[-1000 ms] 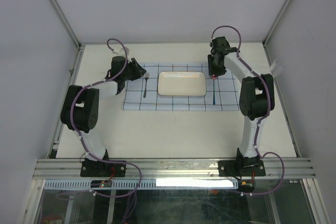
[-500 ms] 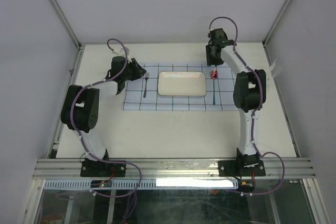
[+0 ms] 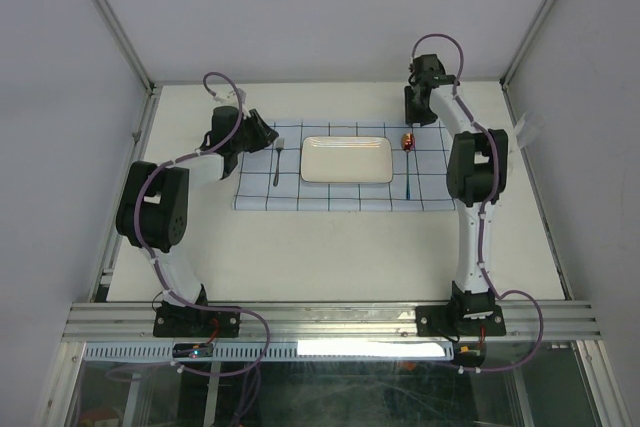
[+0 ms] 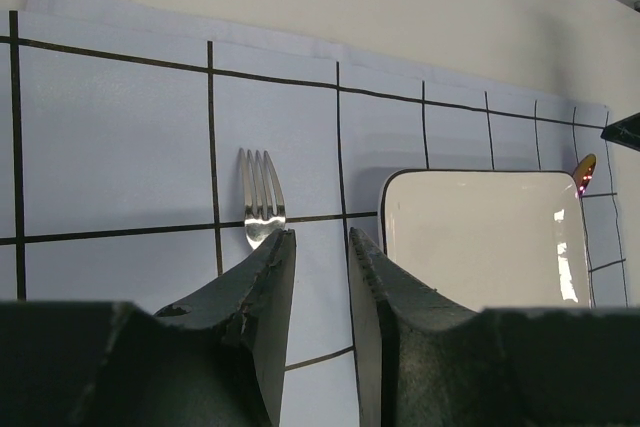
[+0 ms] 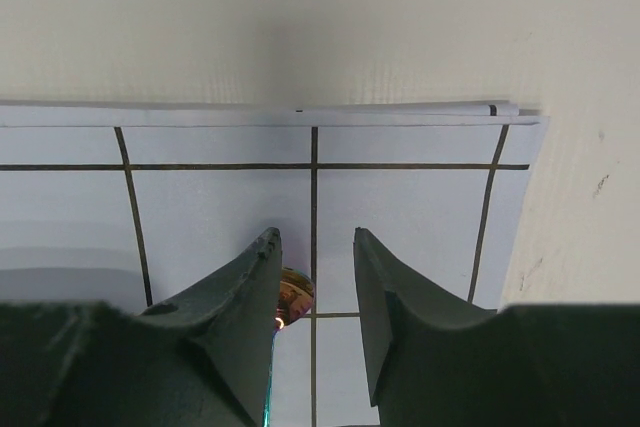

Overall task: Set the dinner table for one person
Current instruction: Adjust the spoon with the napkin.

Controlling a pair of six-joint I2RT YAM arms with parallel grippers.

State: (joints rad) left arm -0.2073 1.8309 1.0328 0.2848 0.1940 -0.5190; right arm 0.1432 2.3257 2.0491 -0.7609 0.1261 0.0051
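Note:
The dinner table (image 3: pixel 330 247) is a cream-white top with aluminium rails. A pale-blue grid cloth (image 3: pixel 340 195) lies on it. On the cloth are a white rectangular plate (image 3: pixel 346 159), a fork (image 3: pixel 277 162) to its left and a spoon (image 3: pixel 408 152) with a shiny bowl and a teal handle to its right. My left gripper (image 3: pixel 264 135) is open and empty just above the fork's tines (image 4: pixel 260 197). My right gripper (image 3: pixel 418 113) is open and empty, just behind the spoon's bowl (image 5: pixel 293 294).
The plate (image 4: pixel 480 237) and the spoon's bowl (image 4: pixel 584 172) show to the right in the left wrist view. The cloth's far edge (image 5: pixel 300 112) and bare table (image 5: pixel 300 27) lie beyond my right gripper. Enclosure walls stand around the table.
My right gripper has drawn back from over the spoon's bowl toward the table's far edge, and the spoon stays on the cloth. The left arm has not moved.

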